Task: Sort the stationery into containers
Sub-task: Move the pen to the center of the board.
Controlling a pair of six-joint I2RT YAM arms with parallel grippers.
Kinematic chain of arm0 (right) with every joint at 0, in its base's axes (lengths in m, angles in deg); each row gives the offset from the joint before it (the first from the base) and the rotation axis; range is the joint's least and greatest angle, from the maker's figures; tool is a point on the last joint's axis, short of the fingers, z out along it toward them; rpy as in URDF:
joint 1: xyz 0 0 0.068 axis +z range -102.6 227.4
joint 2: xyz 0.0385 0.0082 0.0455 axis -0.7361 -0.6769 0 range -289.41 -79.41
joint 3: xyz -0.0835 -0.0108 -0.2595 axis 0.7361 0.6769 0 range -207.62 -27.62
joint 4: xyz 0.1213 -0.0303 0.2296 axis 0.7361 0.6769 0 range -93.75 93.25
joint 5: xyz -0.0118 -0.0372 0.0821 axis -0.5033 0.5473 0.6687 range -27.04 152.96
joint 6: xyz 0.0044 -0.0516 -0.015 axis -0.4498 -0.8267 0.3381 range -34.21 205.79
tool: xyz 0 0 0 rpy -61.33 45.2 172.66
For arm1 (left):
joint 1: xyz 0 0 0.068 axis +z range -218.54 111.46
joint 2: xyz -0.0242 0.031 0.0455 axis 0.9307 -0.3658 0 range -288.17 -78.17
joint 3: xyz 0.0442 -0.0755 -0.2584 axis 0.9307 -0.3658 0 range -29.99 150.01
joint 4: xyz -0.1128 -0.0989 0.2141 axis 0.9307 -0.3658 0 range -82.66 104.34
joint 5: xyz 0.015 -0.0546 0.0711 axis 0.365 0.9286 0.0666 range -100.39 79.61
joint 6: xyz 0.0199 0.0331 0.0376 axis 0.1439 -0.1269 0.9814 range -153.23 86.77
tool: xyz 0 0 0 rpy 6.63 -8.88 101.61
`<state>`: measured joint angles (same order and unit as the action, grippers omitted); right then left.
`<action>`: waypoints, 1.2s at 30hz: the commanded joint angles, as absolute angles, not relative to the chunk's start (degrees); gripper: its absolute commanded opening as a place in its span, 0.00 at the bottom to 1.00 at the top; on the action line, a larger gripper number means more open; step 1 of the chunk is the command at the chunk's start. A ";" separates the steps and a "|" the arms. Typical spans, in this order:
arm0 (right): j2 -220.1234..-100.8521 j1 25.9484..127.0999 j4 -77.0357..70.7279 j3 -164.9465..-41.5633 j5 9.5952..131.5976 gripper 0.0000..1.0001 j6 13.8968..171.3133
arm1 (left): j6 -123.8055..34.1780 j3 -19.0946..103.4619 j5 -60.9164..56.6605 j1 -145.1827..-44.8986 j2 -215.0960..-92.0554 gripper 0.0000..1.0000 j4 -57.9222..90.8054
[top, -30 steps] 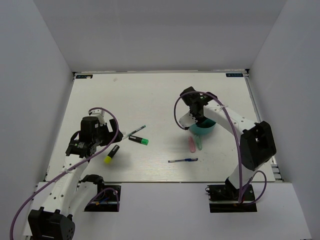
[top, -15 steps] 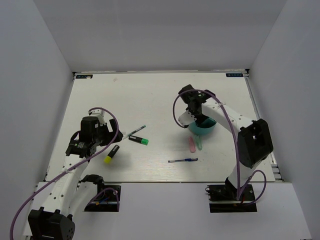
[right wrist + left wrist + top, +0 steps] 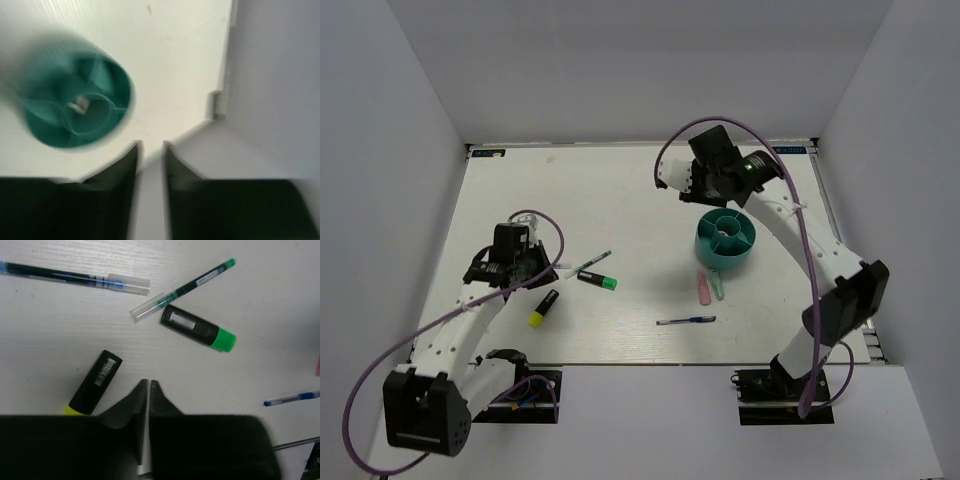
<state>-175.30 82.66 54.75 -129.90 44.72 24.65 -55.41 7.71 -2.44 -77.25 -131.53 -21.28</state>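
The teal organiser stands right of centre, and a small white eraser lies in its central tube. My right gripper hangs high behind the organiser, slightly open with nothing in it. My left gripper is shut and empty, hovering by the yellow-capped highlighter. A green-capped highlighter and a green pen lie just beyond. A blue pen lies farther off. A pink marker, a pale green marker and another blue pen lie in front of the organiser.
White walls close in the table on three sides. A corner post shows at the back right. Both arm bases sit at the near edge.
My right arm has risen from just over the organiser and swung towards the back, uncovering it. My left gripper has shifted slightly towards the pens.
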 commanded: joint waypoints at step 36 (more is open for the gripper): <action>-139.44 68.76 16.73 -81.50 85.19 0.15 85.44 | -121.21 38.83 -27.44 -71.00 -178.01 0.57 -48.24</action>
